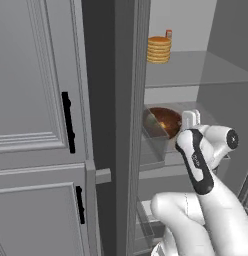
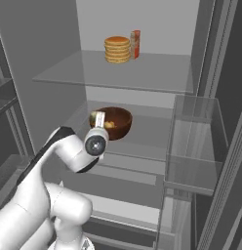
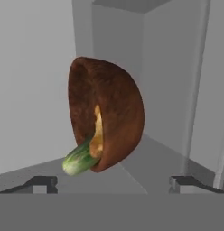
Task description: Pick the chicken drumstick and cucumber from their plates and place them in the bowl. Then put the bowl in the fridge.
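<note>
- With fridge (image 2: 142, 29) door open, bowl (image 2: 113, 123) sits on middle shelf (image 2: 142, 129).
- Cucumber (image 3: 80, 159) and, seemingly, chicken drumstick (image 3: 97, 133) lie inside.
- Claw (image 3: 114, 184) spread apart, empty, near bowl.

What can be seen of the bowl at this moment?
The bowl is deep, round, glossy reddish-brown, wood-like. It stands upright on a middle fridge shelf, below the shelf with the pancake stack. Inside lie the cucumber, one end poking over the rim, and the chicken drumstick. The open fingers stand apart from it, not touching.
</note>
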